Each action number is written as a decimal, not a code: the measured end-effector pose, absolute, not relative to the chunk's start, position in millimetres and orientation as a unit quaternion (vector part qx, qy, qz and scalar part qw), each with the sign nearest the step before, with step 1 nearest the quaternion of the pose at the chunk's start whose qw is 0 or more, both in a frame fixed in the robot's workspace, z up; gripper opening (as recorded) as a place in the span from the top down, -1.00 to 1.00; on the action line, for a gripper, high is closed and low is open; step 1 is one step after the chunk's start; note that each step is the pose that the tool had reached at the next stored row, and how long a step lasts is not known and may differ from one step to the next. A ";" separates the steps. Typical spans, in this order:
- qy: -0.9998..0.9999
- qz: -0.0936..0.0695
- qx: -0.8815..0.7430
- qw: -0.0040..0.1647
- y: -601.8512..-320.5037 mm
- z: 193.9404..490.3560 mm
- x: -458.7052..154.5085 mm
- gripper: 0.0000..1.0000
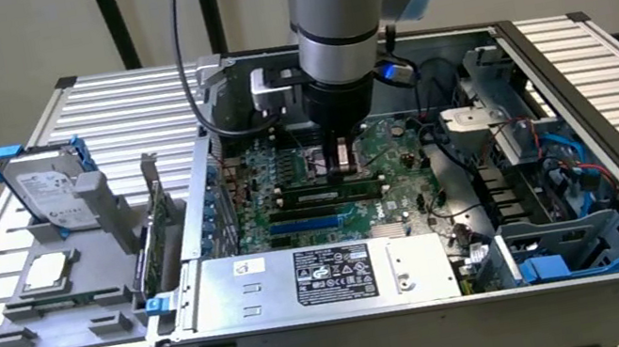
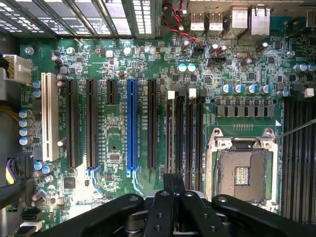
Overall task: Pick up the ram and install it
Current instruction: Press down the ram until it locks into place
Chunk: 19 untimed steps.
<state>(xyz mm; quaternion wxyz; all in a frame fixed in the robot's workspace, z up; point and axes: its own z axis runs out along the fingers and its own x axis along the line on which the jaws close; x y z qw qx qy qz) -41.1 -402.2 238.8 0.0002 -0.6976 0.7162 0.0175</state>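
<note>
The claw (image 1: 342,165) hung low over the motherboard (image 1: 388,145), fingers pinched shut, gripping nothing I could see. A ram (image 1: 317,197) lay seated in a slot just nearer than the claw, long axis running left to right. In the wrist view the fingertips (image 2: 174,183) stood before the black slots (image 2: 183,131).

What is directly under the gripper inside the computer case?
Under the shut gripper lies the green motherboard, with its black slots. The arm covers part of the board behind it.
</note>
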 end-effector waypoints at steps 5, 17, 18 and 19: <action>0.716 0.017 -0.698 0.000 -402.2 235.9 -43.7 0.79; 0.716 0.017 -0.698 0.000 -402.2 225.7 -44.6 0.79; 0.716 0.017 -0.698 0.000 -402.2 225.1 -44.8 0.79; 0.716 0.017 -0.698 0.000 -402.1 225.1 -44.8 0.79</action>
